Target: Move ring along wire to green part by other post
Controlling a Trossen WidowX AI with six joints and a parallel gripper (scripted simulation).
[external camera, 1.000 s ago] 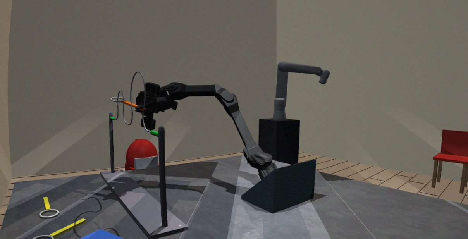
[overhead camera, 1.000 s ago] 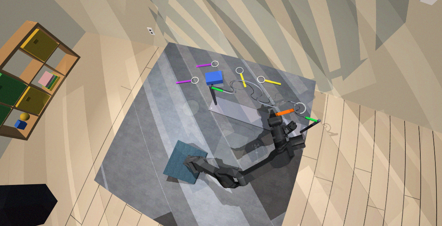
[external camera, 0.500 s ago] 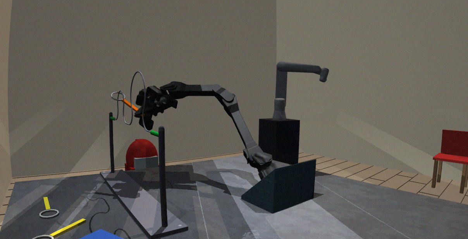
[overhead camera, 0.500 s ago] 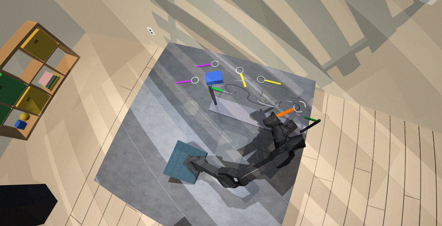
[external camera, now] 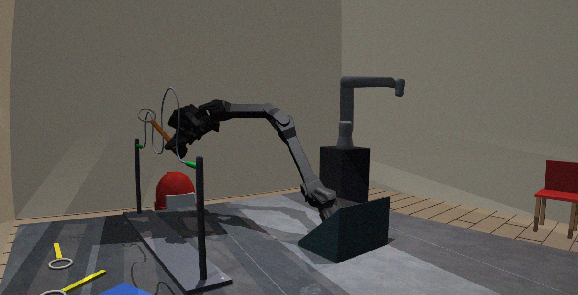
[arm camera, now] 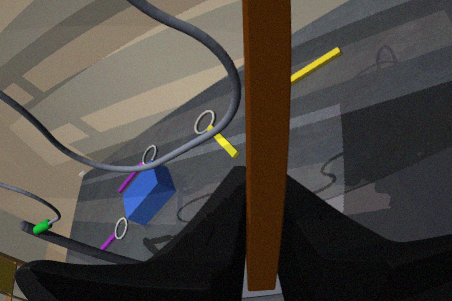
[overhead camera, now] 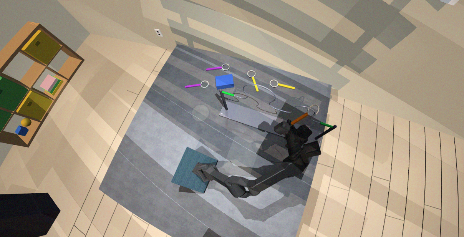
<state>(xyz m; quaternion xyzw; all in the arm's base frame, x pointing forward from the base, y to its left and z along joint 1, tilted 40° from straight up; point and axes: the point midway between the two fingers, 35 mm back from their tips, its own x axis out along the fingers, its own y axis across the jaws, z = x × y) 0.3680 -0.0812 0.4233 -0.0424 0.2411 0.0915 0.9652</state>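
My gripper [overhead camera: 291, 124] [external camera: 176, 142] [arm camera: 253, 176] is shut on the orange handle [overhead camera: 299, 118] [external camera: 161, 130] [arm camera: 266, 51]. The handle tilts upward to its pale ring [overhead camera: 308, 109] [external camera: 138, 115], which is out of the wrist view. The ring sits around the thin grey wire [overhead camera: 259, 87] [external camera: 170, 90] [arm camera: 166, 25], a short way along from the green part [overhead camera: 325, 124] [external camera: 190, 164] by the near post [overhead camera: 324, 132] [external camera: 200, 216]. I cannot tell whether the ring touches the wire. The other green part [overhead camera: 228, 93] [external camera: 138, 146] [arm camera: 43, 227] is by the far post [overhead camera: 223, 100] [external camera: 137, 180].
The posts stand on a grey base plate [overhead camera: 246, 115] [external camera: 170, 252]. Spare rings with yellow handles [overhead camera: 255, 82] [external camera: 83, 280] and purple handles [overhead camera: 193, 85], and a blue box [overhead camera: 224, 80] [arm camera: 149, 194], lie beyond the wire. A red object [external camera: 173, 185] and a second arm on a black pedestal [external camera: 344, 171] stand behind.
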